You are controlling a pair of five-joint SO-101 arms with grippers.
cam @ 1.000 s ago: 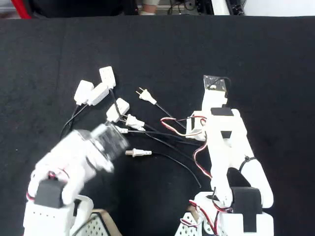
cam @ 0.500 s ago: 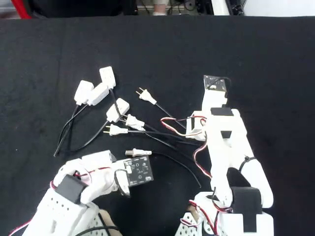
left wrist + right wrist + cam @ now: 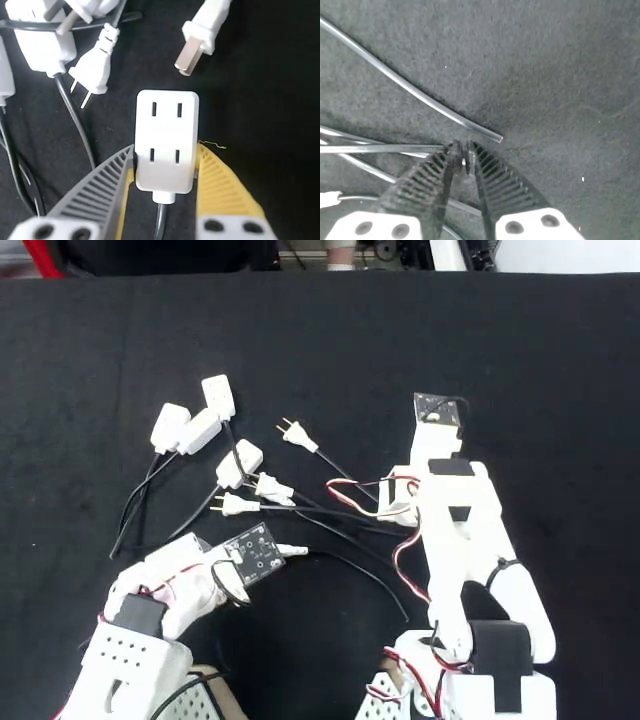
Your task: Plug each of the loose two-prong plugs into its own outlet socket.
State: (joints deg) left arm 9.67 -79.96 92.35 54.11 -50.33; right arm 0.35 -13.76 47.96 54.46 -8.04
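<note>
My left gripper point(image 3: 166, 149) is shut on a white outlet socket point(image 3: 166, 132) with two pairs of slots facing the camera. Just beyond it lie a loose two-prong plug point(image 3: 92, 75) and another plug point(image 3: 202, 30) seen side-on. In the high view the left arm point(image 3: 170, 590) sits low at the left, its wrist beside a plug point(image 3: 288, 551). More plugs point(image 3: 232, 505) point(image 3: 295, 432) and several white sockets point(image 3: 200, 425) lie above it. My right gripper point(image 3: 465, 152) is shut, empty, over the cloth by a cut cable end point(image 3: 497, 137).
Black cables point(image 3: 340, 525) cross the black table cloth point(image 3: 560, 390) between the two arms. The right arm point(image 3: 455, 510) stands folded at the right, with red and white wires along it. Open cloth lies at the far side and far right.
The left arm has swung from a blurred pose near the plugs down and back, and its wrist now sits closer to the lowest plug. The right arm has not moved.
</note>
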